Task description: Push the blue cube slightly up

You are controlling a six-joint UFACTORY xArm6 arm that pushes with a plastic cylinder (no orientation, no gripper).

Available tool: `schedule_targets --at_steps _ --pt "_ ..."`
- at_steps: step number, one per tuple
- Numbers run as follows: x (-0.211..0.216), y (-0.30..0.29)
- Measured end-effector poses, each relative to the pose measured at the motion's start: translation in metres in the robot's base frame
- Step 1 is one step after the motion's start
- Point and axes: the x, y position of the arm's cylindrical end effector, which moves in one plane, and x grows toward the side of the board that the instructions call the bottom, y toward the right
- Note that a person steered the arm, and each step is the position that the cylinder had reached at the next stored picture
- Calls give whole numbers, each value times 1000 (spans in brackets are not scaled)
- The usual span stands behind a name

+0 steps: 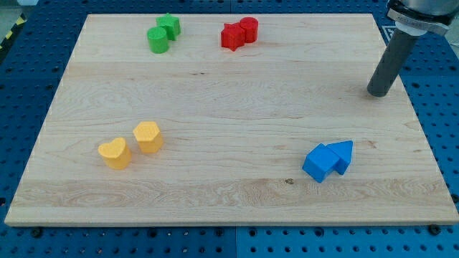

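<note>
The blue cube (pixel 320 163) lies on the wooden board (pixel 229 107) at the lower right, touching a blue wedge-shaped block (pixel 344 153) on its right. My tip (pixel 378 94) rests near the board's right edge, well above and to the right of the blue cube, apart from every block.
Two green blocks (pixel 163 34) sit together at the top left of centre. Two red blocks (pixel 240 33), one star-shaped, sit together at the top centre. A yellow heart block (pixel 115 153) and a yellow hexagonal block (pixel 148 136) lie at the lower left.
</note>
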Motion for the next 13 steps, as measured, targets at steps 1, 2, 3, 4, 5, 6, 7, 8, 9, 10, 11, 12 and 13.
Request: schedule_targets --at_steps 1,2,3,4,5,6,7,8,9,10,11,12,13 --pt "0 -21" --pt "0 -76" --pt "4 -60" --pt "26 -33" --pt "61 -9" --pt "101 15" --pt "149 19" --pt "188 -29" --pt "190 -64" --pt "190 -87" --pt "176 -114" --pt "152 -114" --pt "125 -117"
